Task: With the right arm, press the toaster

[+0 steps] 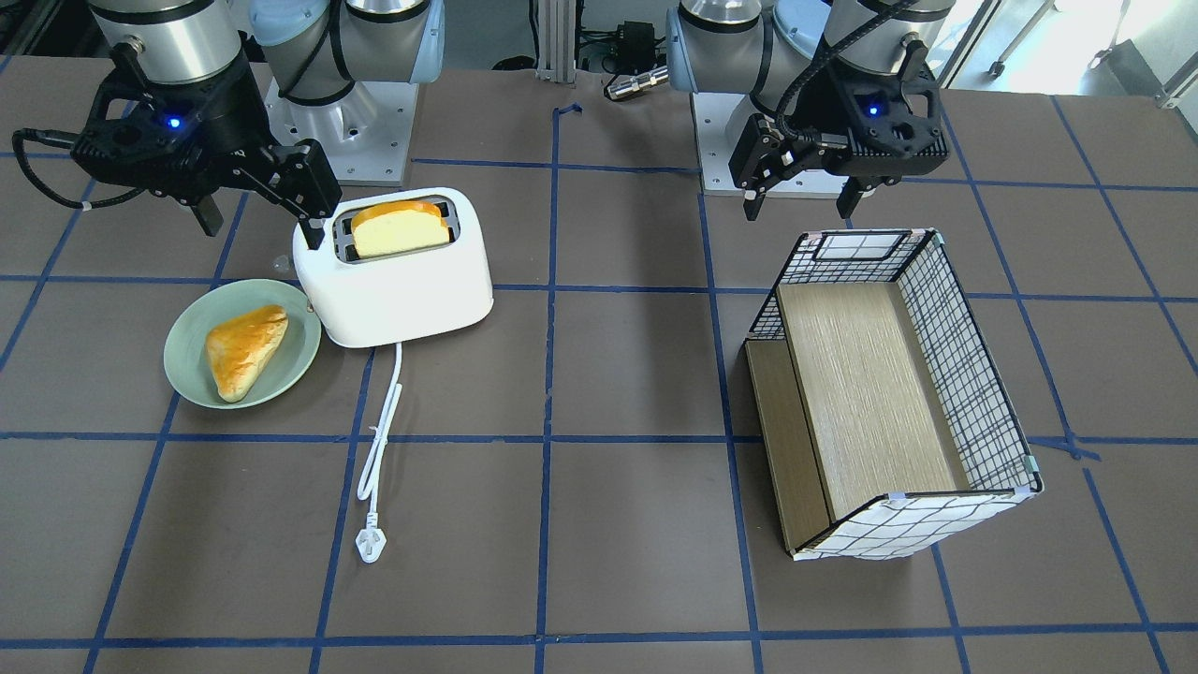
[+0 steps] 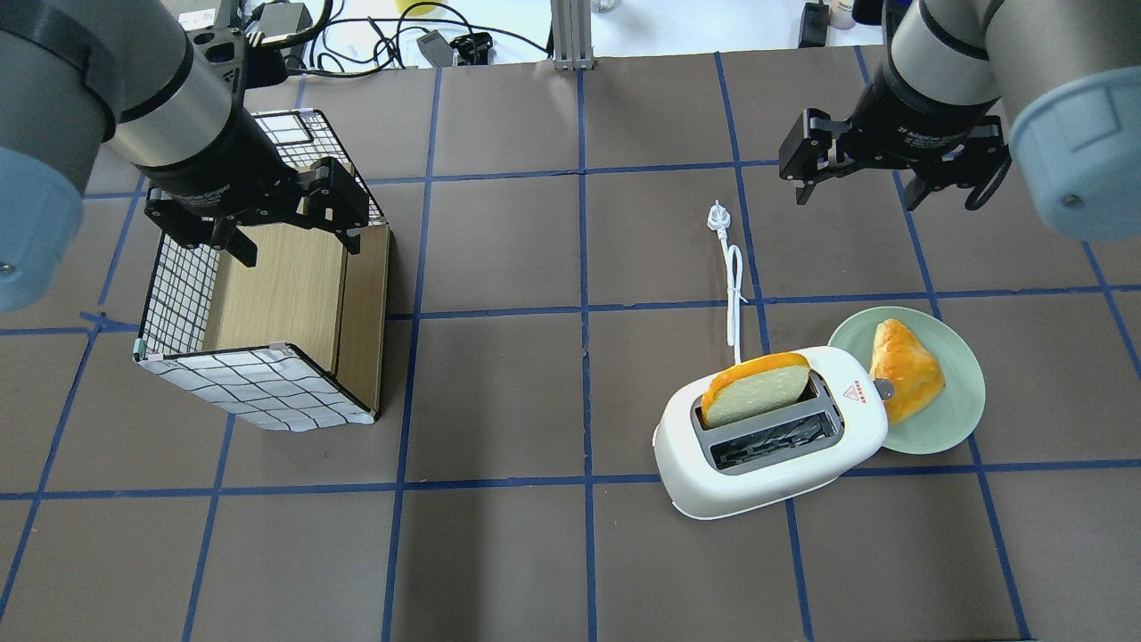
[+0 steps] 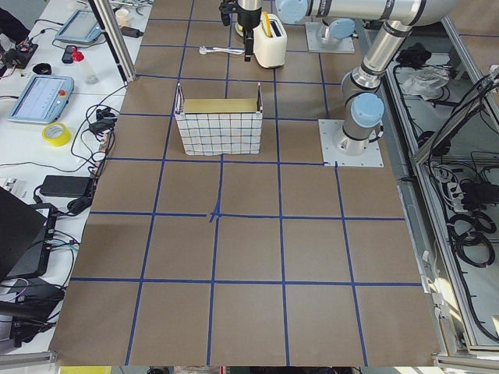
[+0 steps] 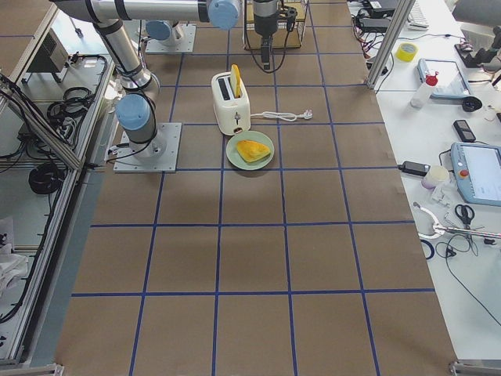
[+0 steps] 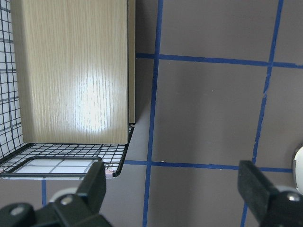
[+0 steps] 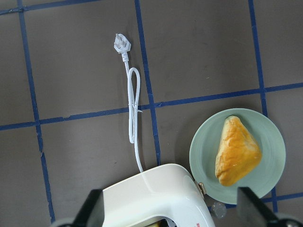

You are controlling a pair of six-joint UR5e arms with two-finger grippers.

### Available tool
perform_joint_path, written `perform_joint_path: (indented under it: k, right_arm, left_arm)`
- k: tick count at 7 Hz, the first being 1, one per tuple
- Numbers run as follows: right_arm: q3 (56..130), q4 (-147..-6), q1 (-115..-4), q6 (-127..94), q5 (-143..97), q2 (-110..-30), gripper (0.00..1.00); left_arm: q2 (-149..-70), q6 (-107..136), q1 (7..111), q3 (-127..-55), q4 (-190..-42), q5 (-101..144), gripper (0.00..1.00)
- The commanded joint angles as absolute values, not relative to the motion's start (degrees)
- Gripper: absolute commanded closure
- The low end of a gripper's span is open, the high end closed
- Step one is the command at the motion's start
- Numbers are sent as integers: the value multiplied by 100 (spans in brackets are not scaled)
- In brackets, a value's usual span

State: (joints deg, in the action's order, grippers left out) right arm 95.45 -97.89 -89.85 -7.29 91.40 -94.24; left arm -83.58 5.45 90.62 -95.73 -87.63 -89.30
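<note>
The white two-slot toaster [image 1: 402,290] stands next to the green plate, with a bread slice [image 1: 393,229] upright in one slot. It also shows in the overhead view [image 2: 758,481] and the right wrist view [image 6: 156,198]. Its small grey lever [image 2: 882,388] sticks out on the end towards the plate. My right gripper [image 1: 260,225] is open and empty, hovering above the toaster's plate-side end; in the overhead view [image 2: 858,194] it sits high over the table. My left gripper [image 1: 800,208] is open and empty above the basket's edge.
A green plate [image 1: 187,328] with a golden pastry [image 1: 245,348] touches the toaster. The toaster's white cord and plug [image 1: 370,543] lie unplugged on the table. A grid-patterned basket [image 1: 964,374] with a wooden floor lies under my left arm.
</note>
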Motion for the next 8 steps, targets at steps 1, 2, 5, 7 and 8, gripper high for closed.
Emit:
perform_joint_path:
  k: [1,2,5,7,8]
  right_arm:
    - [9545,-9817,-8991,-721,9132,-9422,0]
    - [9545,-9843,-8991,-729,9141,-9422,0]
    - [9545,-9817,-8983,-721,9132,-9431,0]
    - [9554,-9835,-8974,-729,9132,-9413,0]
    - [9545,-9783,-8956,-729,9141,-9422,0]
  left_arm:
    - [-8358,545,9062,-9571,-8763,-8930,0]
    - [-8358,545,9062,-9571,-8763,-8921,0]
    - [-8358,545,9062,-9580,-8763,-8930,0]
    - [-8358,545,9062,-9571,-8763,-8930,0]
    - [-8358,545,9062,-9580,-8763,-8930,0]
